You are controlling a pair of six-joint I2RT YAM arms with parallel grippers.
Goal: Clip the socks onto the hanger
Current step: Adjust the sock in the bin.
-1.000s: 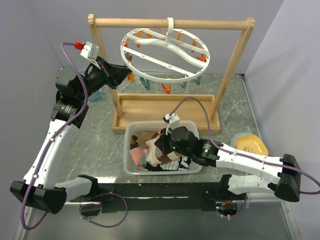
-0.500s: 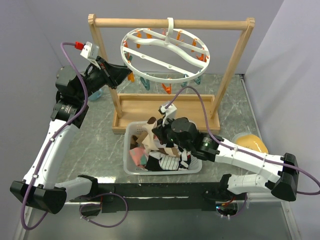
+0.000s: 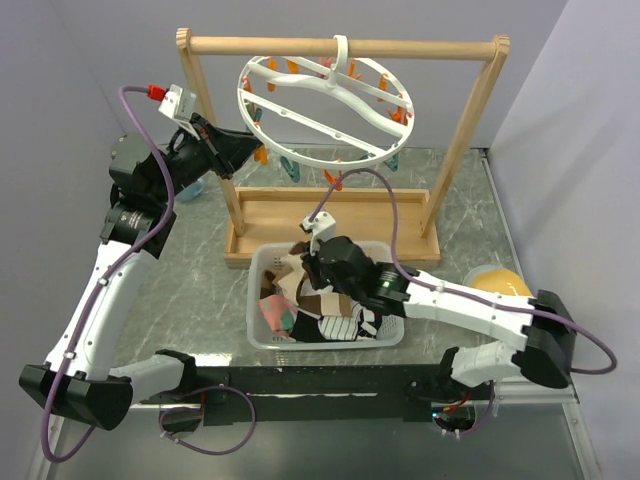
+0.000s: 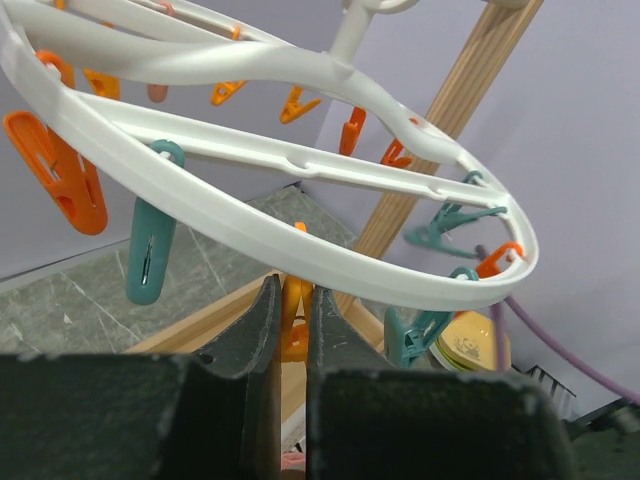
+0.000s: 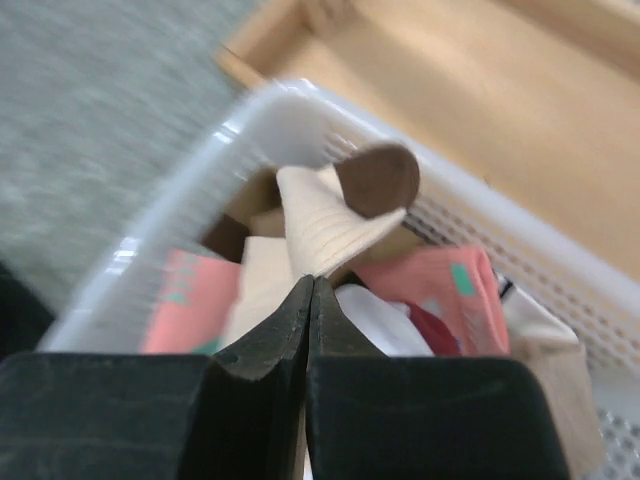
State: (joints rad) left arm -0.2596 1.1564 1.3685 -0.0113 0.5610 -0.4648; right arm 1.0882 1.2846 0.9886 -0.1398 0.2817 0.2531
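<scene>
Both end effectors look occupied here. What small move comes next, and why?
Probably open the right end effector, shut on the cream sock, to let the sock go back into the basket.

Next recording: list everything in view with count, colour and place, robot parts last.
hanger: one, white, hung on the wooden frame's crossbar
pegs: many, orange and teal, under the hanger
wooden frame: one, light wood, back of the table
basket: one, white, in front of the frame
socks: a pile, pink, brown, white, striped, in the basket
cream sock: one, brown toe, held over the basket
yellow object: one, right of the basket, partly hidden
table: one, grey marbled
left gripper: black, shut on an orange peg under the hanger's rim
right gripper: black, shut on the cream sock
</scene>
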